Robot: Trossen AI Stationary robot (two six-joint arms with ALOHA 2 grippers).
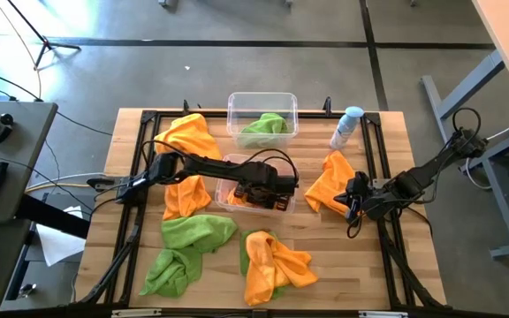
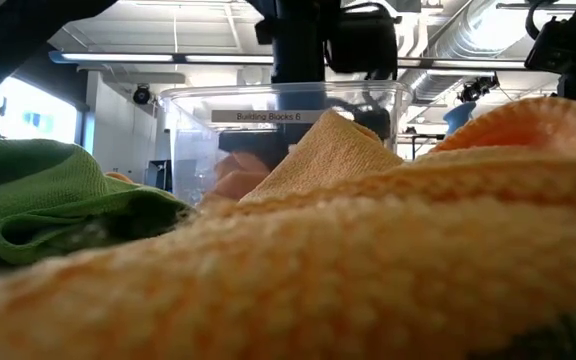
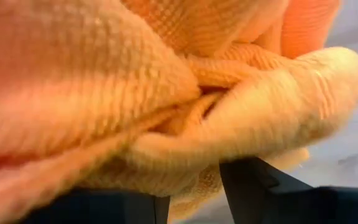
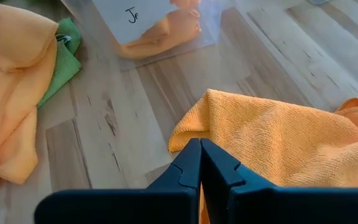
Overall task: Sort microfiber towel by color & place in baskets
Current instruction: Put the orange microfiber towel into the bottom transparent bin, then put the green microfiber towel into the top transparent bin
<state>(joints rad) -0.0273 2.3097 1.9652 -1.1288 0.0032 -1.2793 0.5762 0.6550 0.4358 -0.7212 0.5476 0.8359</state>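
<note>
Microfiber towels lie scattered over the wooden tabletop (image 1: 387,265). At the left, a big orange towel (image 1: 188,137) sits near the far edge, another orange towel (image 1: 184,196) lies closer to the middle, and a pair of green towels (image 1: 184,252) lies toward the near edge. In the middle stand the two baskets: the far basket (image 1: 262,100) holds a green towel (image 1: 266,125), and the near basket (image 1: 228,190) holds orange cloth. The left tool (image 1: 268,190) hangs over the near basket, its fingers (image 3: 253,186) parted, with orange cloth (image 3: 166,93) bunched against and between them. Nearer the front edge lies an orange and green heap (image 1: 272,263). Right of the far basket a spray bottle (image 1: 346,126) stands near the far edge. Farther right, the right tool (image 4: 200,163) is clenched tight with nothing between its fingers, poised at the edge of an orange towel (image 1: 330,181), which lies flat on the wood.
</note>
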